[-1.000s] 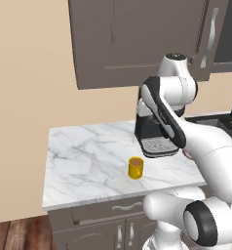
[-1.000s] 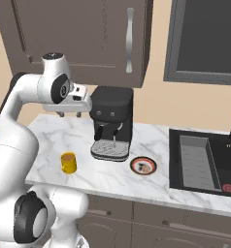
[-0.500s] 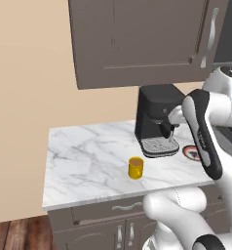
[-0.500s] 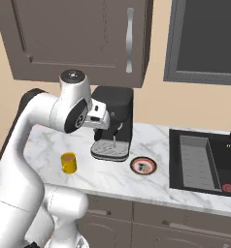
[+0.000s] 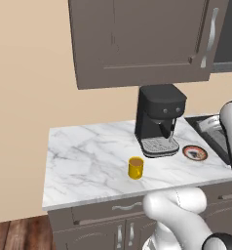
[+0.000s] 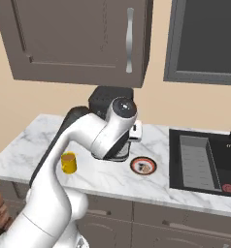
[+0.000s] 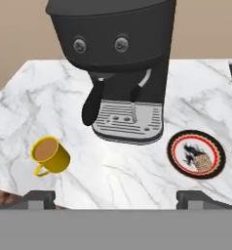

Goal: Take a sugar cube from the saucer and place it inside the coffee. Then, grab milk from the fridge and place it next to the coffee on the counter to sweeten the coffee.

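Observation:
The coffee [image 7: 48, 154], a yellow mug of brown liquid, stands on the white marble counter [image 7: 132, 176], left of the coffee machine's tray. The saucer [image 7: 196, 154] lies to the right of that tray and bears a pale brown sugar cube [image 7: 202, 162]. Both also show in the base views: the coffee [image 5: 135, 168] [image 6: 68, 162] and the saucer [image 5: 194, 153] [image 6: 143, 165]. My gripper [image 7: 117, 199] hovers above the counter's front, open and empty, with its fingertips [image 7: 40, 199] set wide apart, roughly between mug and saucer. The fridge and the milk are out of view.
A black coffee machine [image 7: 115, 63] stands at the back of the counter, between mug and saucer. A dark sink [image 6: 195, 160] is set into the counter to the right. Grey-brown wall cabinets [image 5: 137, 39] hang overhead. My arm [image 6: 103, 135] crosses in front of the machine.
The arm has swung right, from the counter's left side across the coffee machine toward the saucer side. The jaws have stayed wide open. Mug and saucer have stayed put.

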